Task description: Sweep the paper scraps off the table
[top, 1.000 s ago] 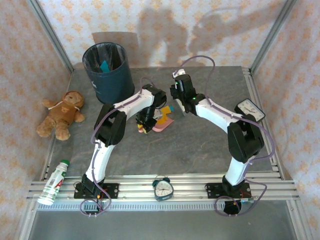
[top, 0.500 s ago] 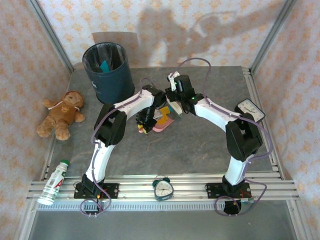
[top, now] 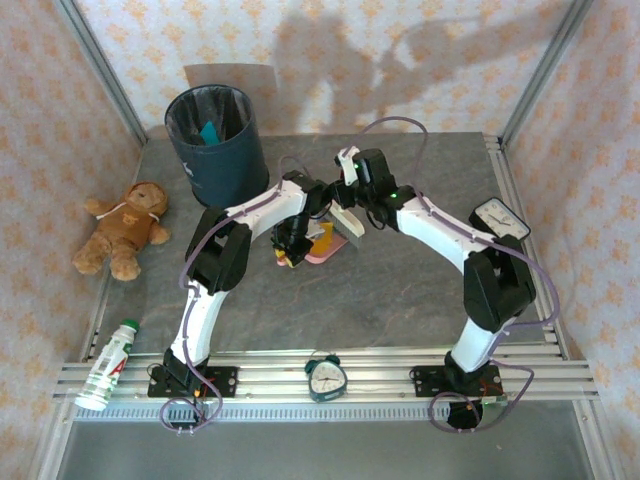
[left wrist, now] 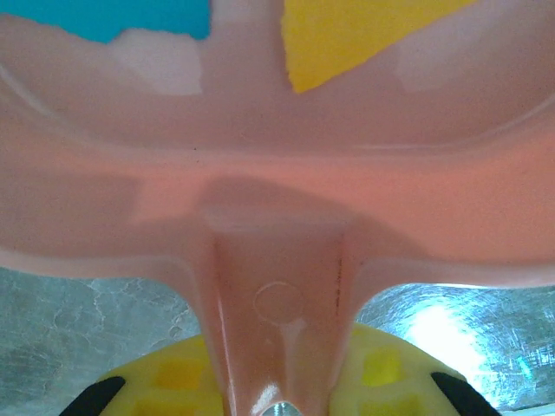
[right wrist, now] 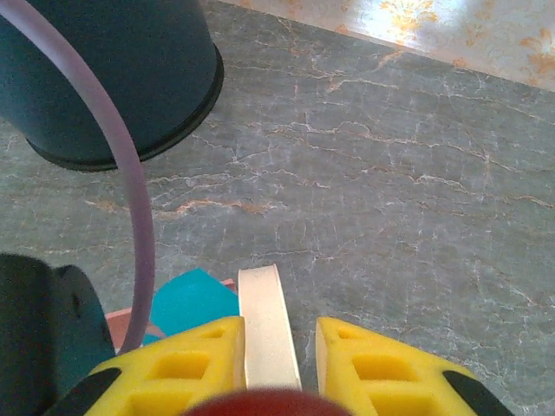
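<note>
Two arm bases sit at the near rail of the table, with a small teal alarm clock between them. A green-capped white bottle lies at the rail's left end. Further in, a teddy bear sits just outside the left rail, and a white clock rests at the right edge.

At mid-table my left gripper is clamped on the handle of a pink dustpan. From the left wrist the handle runs up between the yellow fingers, whose bases are cut off by the frame. The pan's tray crowds that camera, so its front lip is out of sight.

The paper scraps I can find lie in the pan: one yellow, one teal, both cropped at the top.

My right gripper pinches a cream bar just beside the pan. Its underside carries grey bristles, so it is a brush. The two wrists cover the table beneath them.

Farthest back stands a dark blue bin, with something teal inside.
</note>
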Tool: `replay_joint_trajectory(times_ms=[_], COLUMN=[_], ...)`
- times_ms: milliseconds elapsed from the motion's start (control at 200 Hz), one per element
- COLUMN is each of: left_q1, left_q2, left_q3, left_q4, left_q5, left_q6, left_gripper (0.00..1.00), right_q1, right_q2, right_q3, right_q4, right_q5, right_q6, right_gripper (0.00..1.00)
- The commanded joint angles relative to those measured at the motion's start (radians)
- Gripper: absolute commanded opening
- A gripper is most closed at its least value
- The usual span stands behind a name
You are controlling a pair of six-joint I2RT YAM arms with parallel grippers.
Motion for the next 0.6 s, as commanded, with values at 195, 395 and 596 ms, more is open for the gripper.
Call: replay_joint_trajectory(times_ms=[195, 395, 596], left_q1=[-0.007, -0.023, -0.036], left_q2=[-0.068, -0.081, -0.083], left_q3=[-0.046, -0.066, -0.074], left_q4=[0.003, 0.013, 0.018], left_q5=[-0.022, -0.004, 0.013], left_q6=[0.053, 0.081, 0.102], left_gripper=[0.00, 0.00, 0.00], right_q1=[-0.001, -0.003, -0.035], right_q2=[-0.113, -0.143, -0.141], right_q3=[-0.040, -0.072, -0.074], right_q4=[-0.042, -0.028, -0.021], right_q5=[-0.021, 0.077, 0.091], right_q6=[0.020, 0.042, 0.077], right_gripper=[0.00, 0.00, 0.00])
